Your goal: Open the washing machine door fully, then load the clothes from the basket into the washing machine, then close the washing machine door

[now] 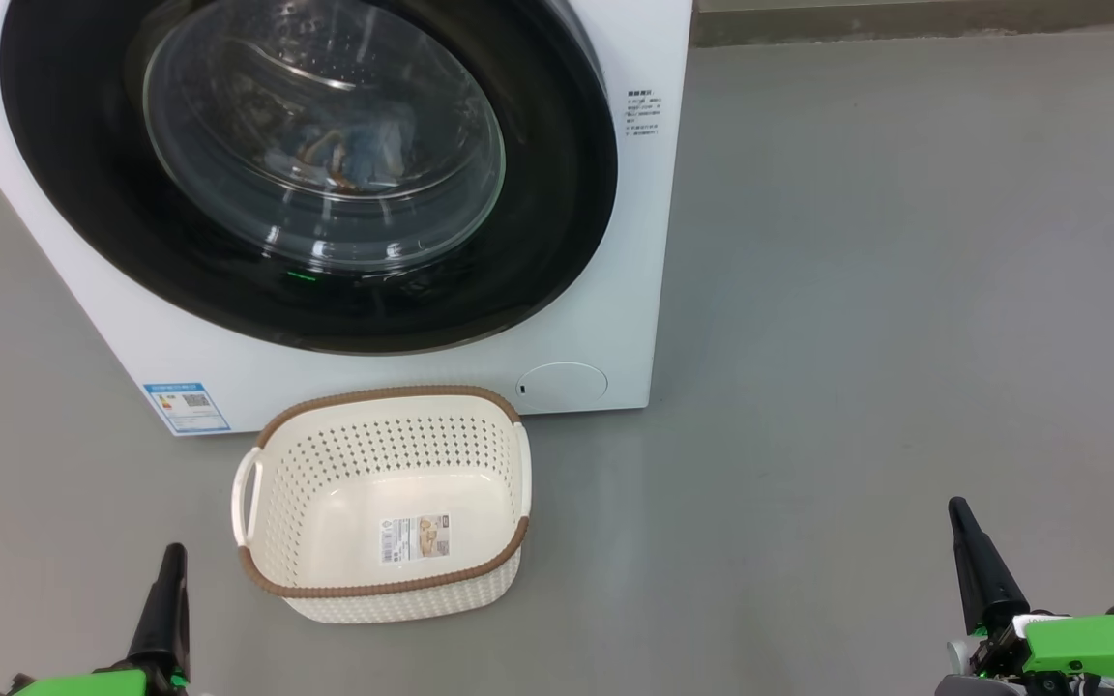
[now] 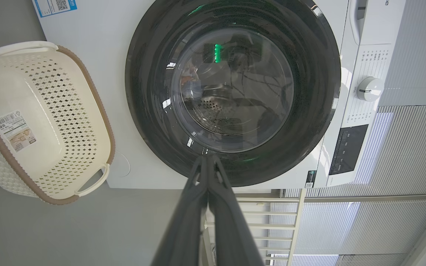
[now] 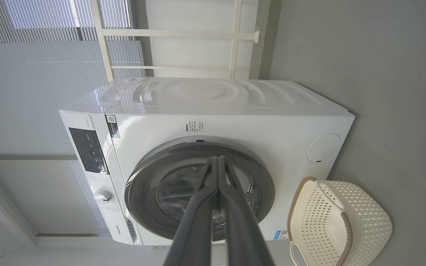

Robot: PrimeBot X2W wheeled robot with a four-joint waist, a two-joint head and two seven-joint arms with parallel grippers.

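The washing machine (image 1: 615, 290) (image 3: 235, 118) stands in front of me with its round black door (image 1: 64, 174) (image 2: 320, 74) (image 3: 264, 184) shut flat against the front. Through the glass window I see light blue clothes (image 1: 364, 145) lying in the drum. The cream basket (image 1: 383, 503) (image 2: 43, 122) (image 3: 338, 221) sits on the floor before the machine, holding nothing but a label sticker. My left gripper (image 1: 173, 553) (image 2: 208, 159) is shut low at the left. My right gripper (image 1: 958, 509) (image 3: 218, 159) is shut low at the right. Both hold nothing and hang well back from the machine.
Grey floor (image 1: 857, 338) spreads to the right of the machine. A round flap (image 1: 562, 384) and a blue label (image 1: 187, 407) sit low on the front. The control panel with a knob (image 2: 370, 88) shows in the wrist views, with window blinds (image 3: 31, 92) behind.
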